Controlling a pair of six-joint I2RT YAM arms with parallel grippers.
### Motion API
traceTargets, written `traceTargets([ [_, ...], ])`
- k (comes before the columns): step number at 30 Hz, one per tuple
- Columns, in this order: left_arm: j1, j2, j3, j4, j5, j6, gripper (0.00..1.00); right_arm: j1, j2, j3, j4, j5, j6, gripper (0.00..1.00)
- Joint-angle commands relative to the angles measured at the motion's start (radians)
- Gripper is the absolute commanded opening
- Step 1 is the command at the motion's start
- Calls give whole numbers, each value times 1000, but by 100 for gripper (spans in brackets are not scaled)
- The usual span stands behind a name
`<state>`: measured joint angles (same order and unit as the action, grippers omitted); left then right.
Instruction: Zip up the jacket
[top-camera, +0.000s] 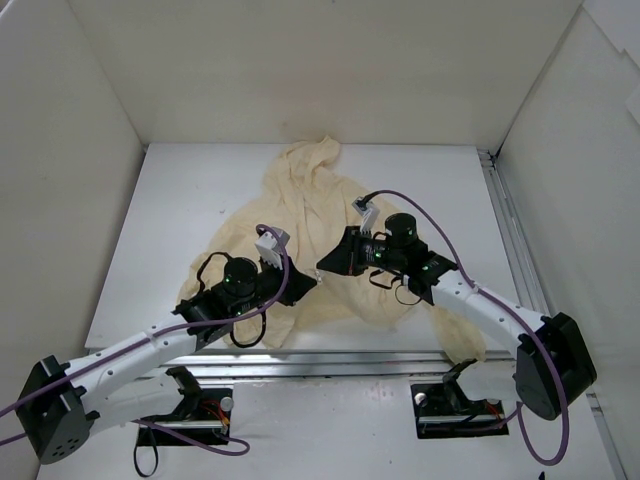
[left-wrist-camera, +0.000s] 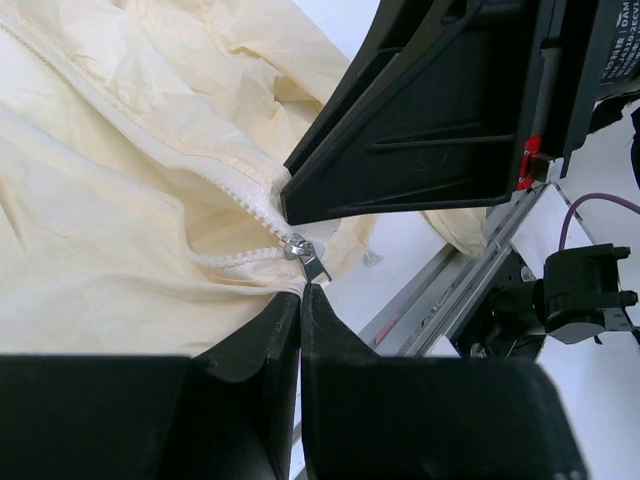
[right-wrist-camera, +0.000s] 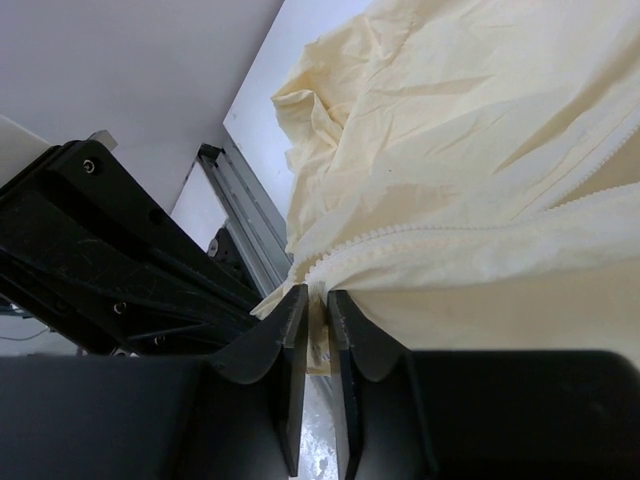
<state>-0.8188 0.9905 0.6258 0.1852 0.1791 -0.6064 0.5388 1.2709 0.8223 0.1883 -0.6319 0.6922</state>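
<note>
The pale cream jacket (top-camera: 310, 210) lies crumpled in the middle of the white table, hood at the far side. My left gripper (top-camera: 308, 284) is shut at the jacket's near hem. In the left wrist view its fingertips (left-wrist-camera: 302, 290) pinch cream fabric just under the small metallic zipper pull (left-wrist-camera: 305, 250), whose tab hangs against them. My right gripper (top-camera: 322, 264) is right beside it. In the right wrist view it (right-wrist-camera: 318, 295) is slightly open at the jacket's edge (right-wrist-camera: 480, 150) where the zipper teeth (right-wrist-camera: 400, 235) run in. Its black finger (left-wrist-camera: 420, 120) looms above the pull.
White walls (top-camera: 300, 70) enclose the table on three sides. An aluminium rail (top-camera: 400, 355) runs along the near edge, close below both grippers (left-wrist-camera: 440, 290). Purple cables (top-camera: 440, 225) loop over the arms. Part of the jacket hangs over the near right edge (top-camera: 462, 340).
</note>
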Motion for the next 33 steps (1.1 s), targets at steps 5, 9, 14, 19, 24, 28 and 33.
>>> traceTargets([
  [5, 4, -32, 15, 96, 5, -33, 0, 4, -21, 32, 97, -78, 33, 19],
  [9, 4, -36, 12, 99, -7, -41, 0, 3, -21, 28, 111, -91, 44, 20],
  [14, 4, -41, 9, 100, -20, -49, 0, -3, -21, 29, 102, -101, 40, 20],
  [19, 4, -49, 5, 96, -32, -50, 0, -10, -33, 17, 83, -109, 27, 20],
  [24, 4, -50, 3, 94, -40, -50, 0, -34, -61, 2, 56, -112, 15, 21],
  [28, 4, -47, 3, 96, -39, -55, 0, -43, -73, -5, 37, -115, 7, 21],
  [33, 4, -41, 5, 103, -38, -56, 0, -49, -73, 3, 20, -126, -3, 22],
])
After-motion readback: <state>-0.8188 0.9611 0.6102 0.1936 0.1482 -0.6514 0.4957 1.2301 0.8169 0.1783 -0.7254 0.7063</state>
